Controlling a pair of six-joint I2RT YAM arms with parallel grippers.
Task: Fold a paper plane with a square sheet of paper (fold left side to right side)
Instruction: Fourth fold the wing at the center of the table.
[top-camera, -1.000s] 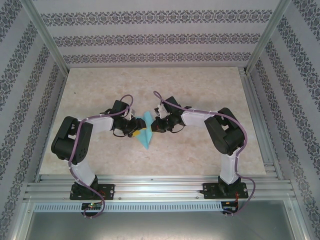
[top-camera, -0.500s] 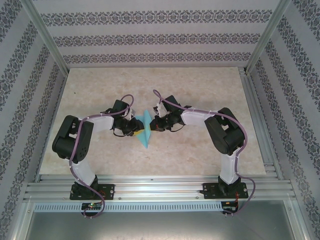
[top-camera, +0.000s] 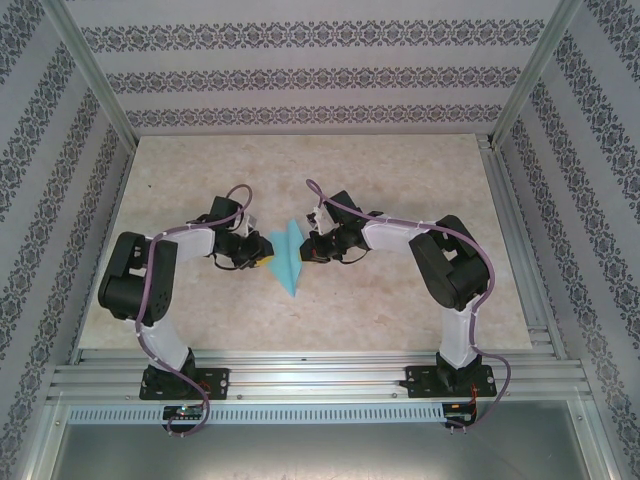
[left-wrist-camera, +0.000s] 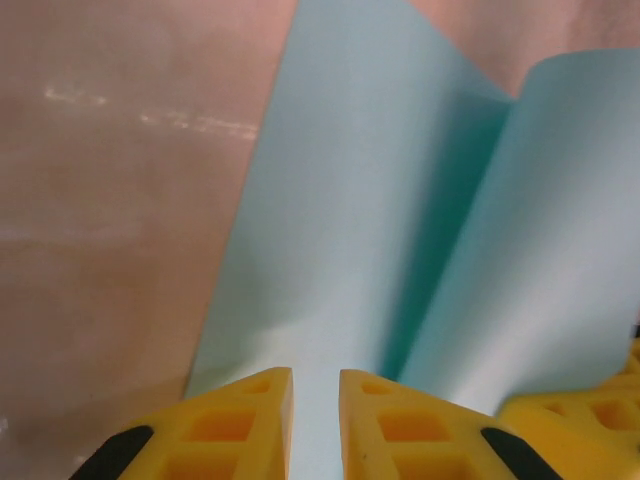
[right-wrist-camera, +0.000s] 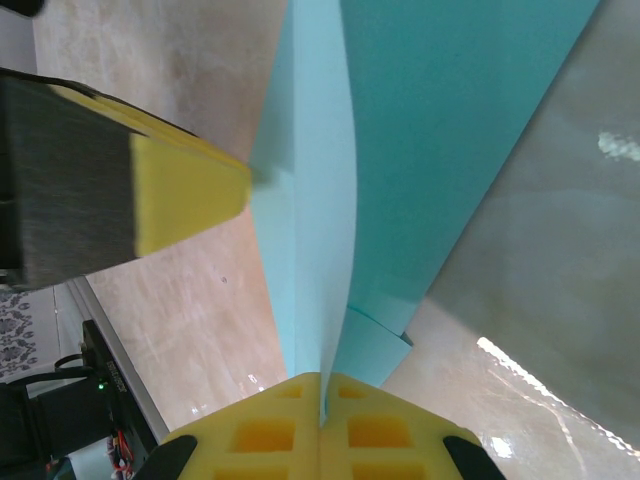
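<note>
Marbled worktop (top-camera: 400, 180), middle: the plane (top-camera: 289, 262) stands half-folded between the grippers. Over the last second the left gripper (left-wrist-camera: 316, 385) has drawn back leftward and narrowed to a slit at the plane's left side; whether it pinches, I cannot tell. Likely it is taking that side to carry rightward. Right gripper (right-wrist-camera: 321, 385), pressed together, pinches the plane's right edge, and both reach inward, low over the worktop

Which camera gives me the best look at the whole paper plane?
The top external view: the paper plane shows its pointed outline end to end there. The left wrist view gives a close-up of two folded panels; the right wrist view gives its layered edges, cropped by the frame.
</note>
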